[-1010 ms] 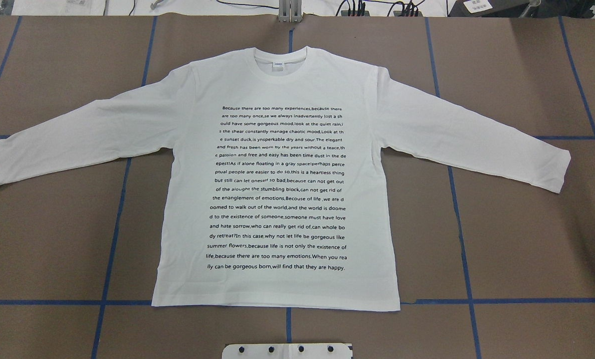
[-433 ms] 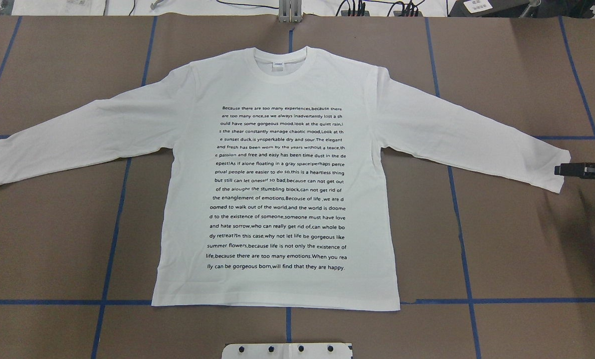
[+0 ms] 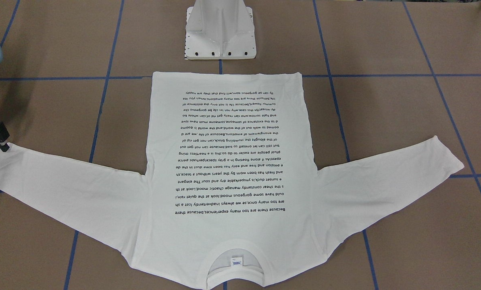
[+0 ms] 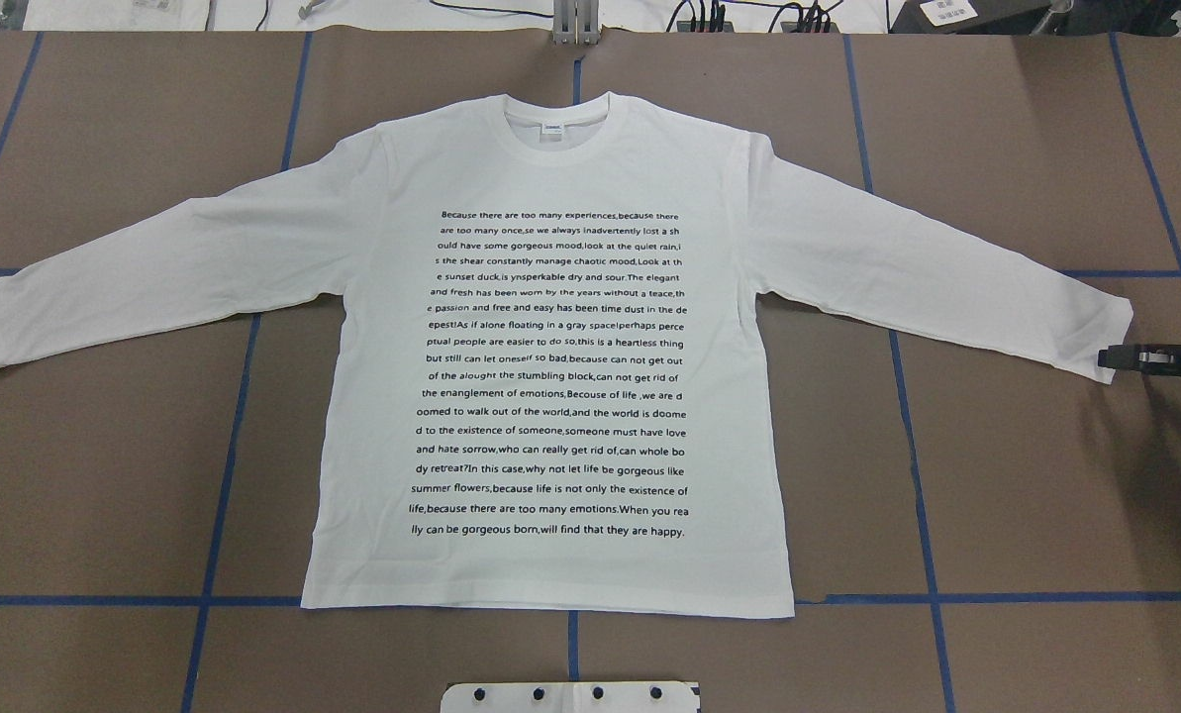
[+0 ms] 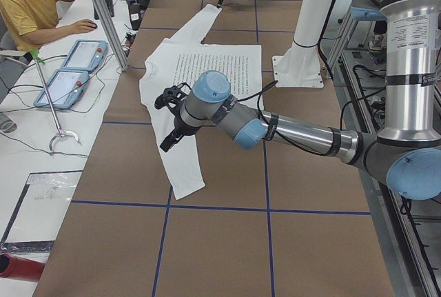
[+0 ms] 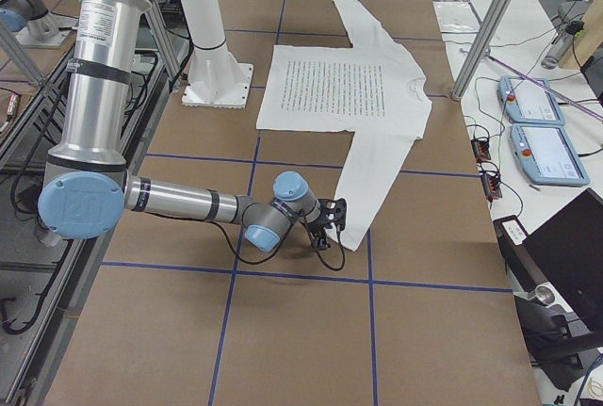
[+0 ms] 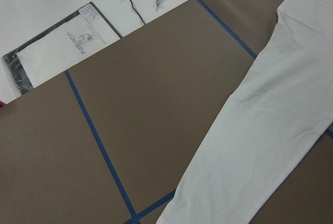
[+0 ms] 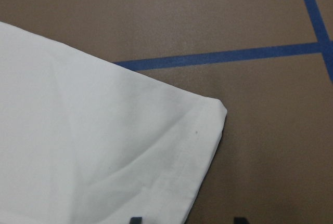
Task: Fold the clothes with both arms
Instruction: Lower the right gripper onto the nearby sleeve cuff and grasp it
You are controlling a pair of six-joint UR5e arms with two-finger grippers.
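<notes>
T-shirt cuff: right end effector released, at edge | left end effector: open, not holding it

White long-sleeved T-shirt flat on the tabletop, black text block upward, sleeves spread, collar away from the robot; right gripper at one cuff, jaws apart; left gripper raised near the other sleeve.

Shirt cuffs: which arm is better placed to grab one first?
Right, I'd say. The right gripper is open at its sleeve's cuff, which fills its wrist view. The left gripper is missing from the overhead view, and its wrist camera sees the other sleeve from farther off.
</notes>
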